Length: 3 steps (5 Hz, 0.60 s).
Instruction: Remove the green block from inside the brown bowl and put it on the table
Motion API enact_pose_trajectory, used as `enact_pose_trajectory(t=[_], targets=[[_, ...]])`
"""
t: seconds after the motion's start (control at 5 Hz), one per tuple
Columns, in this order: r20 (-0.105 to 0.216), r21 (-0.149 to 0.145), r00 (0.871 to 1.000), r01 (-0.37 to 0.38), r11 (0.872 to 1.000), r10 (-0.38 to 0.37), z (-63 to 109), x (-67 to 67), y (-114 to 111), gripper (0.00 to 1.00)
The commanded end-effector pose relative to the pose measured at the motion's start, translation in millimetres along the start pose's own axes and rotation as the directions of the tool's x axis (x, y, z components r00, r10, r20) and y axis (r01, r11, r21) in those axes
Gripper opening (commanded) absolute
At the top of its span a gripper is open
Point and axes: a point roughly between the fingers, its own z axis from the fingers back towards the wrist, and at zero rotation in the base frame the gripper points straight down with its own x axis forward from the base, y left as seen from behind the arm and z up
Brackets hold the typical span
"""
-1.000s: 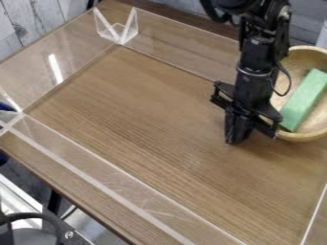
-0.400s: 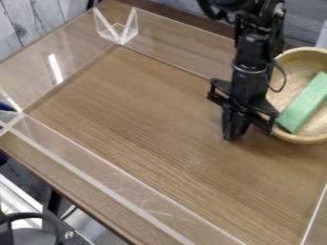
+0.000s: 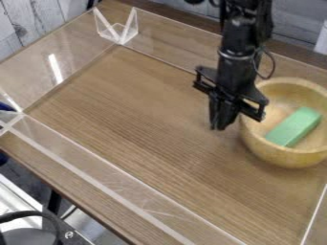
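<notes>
The brown bowl (image 3: 263, 145) sits at the right of the table (image 3: 128, 115), and the green block (image 3: 296, 127) lies inside it on the pale bottom. My gripper (image 3: 224, 122) points straight down just left of the bowl's near-left rim, a little above the tabletop. Its black fingers are shut with nothing between them. It touches neither the block nor the bowl.
Low clear acrylic walls (image 3: 76, 158) edge the tabletop. A clear triangular bracket (image 3: 115, 26) stands at the back corner. Wood-grain surface stretches left and in front of the gripper.
My gripper rose and moved left, away from the bowl. The bowl, earlier tipped at the right edge with the block leaning in it, now sits flat and lower in the picture.
</notes>
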Motion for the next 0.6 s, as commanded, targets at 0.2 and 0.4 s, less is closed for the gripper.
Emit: enact_pose_trajectory(t=[0.2,0.4], targets=[[0.022,0.039,0.998,-0.055,0.998,0.054,9.2,-11.9,27.2,0.00],[0.001,0.041,0.997,-0.076,0.996,0.076,-0.6,-20.2,37.9,0.00]])
